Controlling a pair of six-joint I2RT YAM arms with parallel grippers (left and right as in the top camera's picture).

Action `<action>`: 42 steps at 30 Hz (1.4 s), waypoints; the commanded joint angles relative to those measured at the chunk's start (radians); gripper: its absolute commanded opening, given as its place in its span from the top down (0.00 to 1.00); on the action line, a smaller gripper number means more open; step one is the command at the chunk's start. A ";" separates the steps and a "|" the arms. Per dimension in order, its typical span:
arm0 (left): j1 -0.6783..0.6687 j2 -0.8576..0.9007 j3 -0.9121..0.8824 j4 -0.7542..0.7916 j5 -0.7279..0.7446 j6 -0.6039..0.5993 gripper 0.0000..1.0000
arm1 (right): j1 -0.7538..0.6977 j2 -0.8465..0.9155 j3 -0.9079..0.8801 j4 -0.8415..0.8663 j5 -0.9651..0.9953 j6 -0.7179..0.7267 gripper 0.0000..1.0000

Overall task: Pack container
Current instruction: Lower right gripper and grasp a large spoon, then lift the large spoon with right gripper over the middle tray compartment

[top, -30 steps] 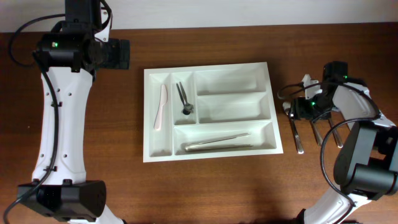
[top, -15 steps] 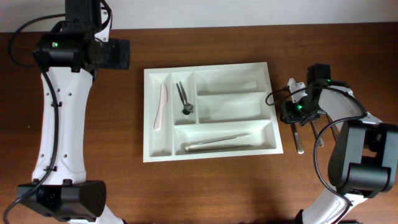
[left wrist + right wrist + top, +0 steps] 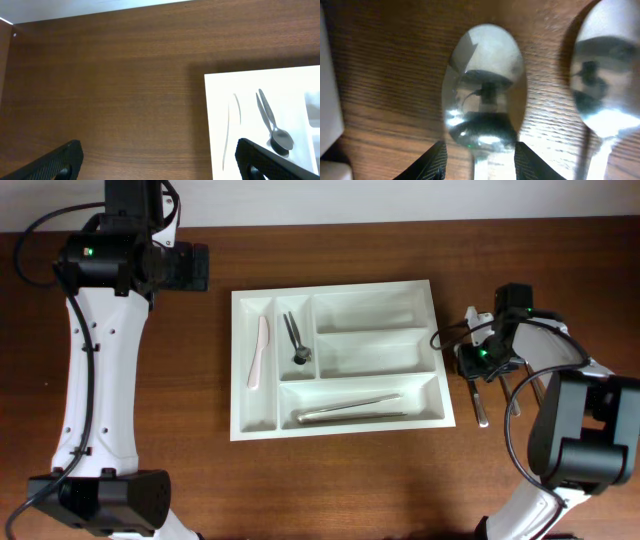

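Observation:
The white container point(image 3: 340, 287) lies mid-table. It holds a white knife point(image 3: 259, 352), a small dark spoon point(image 3: 296, 340) and long metal pieces point(image 3: 350, 412). My right gripper point(image 3: 476, 361) is low over the table just right of the container. In the right wrist view its open fingers point(image 3: 481, 161) straddle the neck of a metal spoon point(image 3: 485, 90) lying on the wood, without closing on it. My left gripper point(image 3: 190, 268) hovers open and empty at the back left. Its view point(image 3: 160, 161) shows the container's corner point(image 3: 300, 85).
More metal cutlery point(image 3: 518, 392) lies on the table right of the gripped-over spoon, and a second spoon bowl point(image 3: 607, 85) lies close beside it. The container's right wall point(image 3: 327, 100) is just left of my right gripper. The table's back edge is near.
My right gripper has moved left from the cutlery pile toward the container's right edge and settled over the leftmost spoon. The left arm has not moved.

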 commanded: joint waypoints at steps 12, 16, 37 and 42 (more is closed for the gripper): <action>0.002 -0.006 0.008 -0.001 -0.006 -0.014 0.01 | -0.003 0.067 0.073 -0.086 0.010 -0.003 0.96; 0.002 -0.006 0.008 -0.001 -0.007 -0.014 0.01 | -0.003 0.058 0.233 -0.190 0.009 -0.002 0.96; 0.002 -0.006 0.008 -0.001 -0.006 -0.014 0.01 | 0.257 0.050 0.773 -0.556 -0.267 -0.643 0.96; 0.002 -0.006 0.008 -0.001 -0.006 -0.014 0.01 | 0.343 0.051 0.748 -0.602 -0.281 -0.834 0.96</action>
